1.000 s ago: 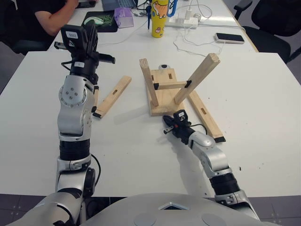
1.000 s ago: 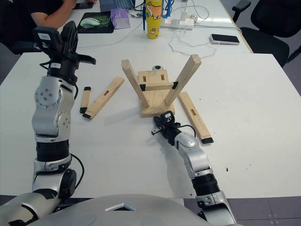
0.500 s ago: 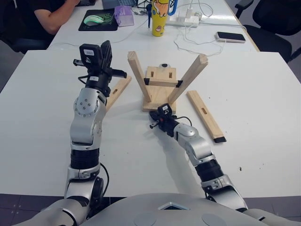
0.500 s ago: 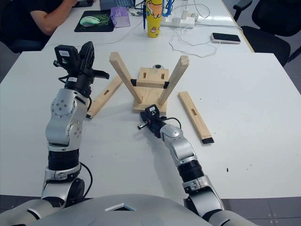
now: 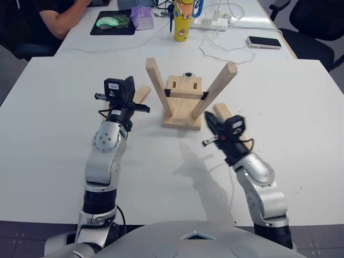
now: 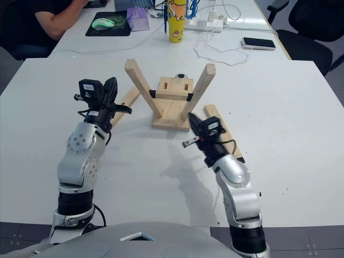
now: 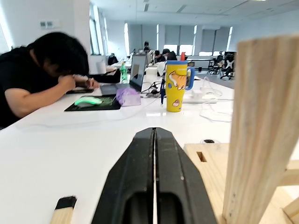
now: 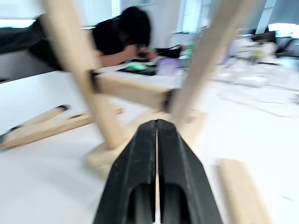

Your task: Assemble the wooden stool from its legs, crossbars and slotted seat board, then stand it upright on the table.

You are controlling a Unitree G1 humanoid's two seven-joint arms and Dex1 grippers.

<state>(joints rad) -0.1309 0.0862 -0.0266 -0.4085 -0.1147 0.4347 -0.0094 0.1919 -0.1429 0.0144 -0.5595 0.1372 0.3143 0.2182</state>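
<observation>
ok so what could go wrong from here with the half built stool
1. The right gripper hangs, fingers shut, close to the right-hand upright leg. A sideways swing could knock that leg loose from the seat board or slide the whole piece.
2. The left gripper, also shut, is close to both the left upright leg and a loose leg. It might shove either one.

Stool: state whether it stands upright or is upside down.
Upside down: the seat board lies flat on the table, two legs point up, joined by a crossbar.
</observation>
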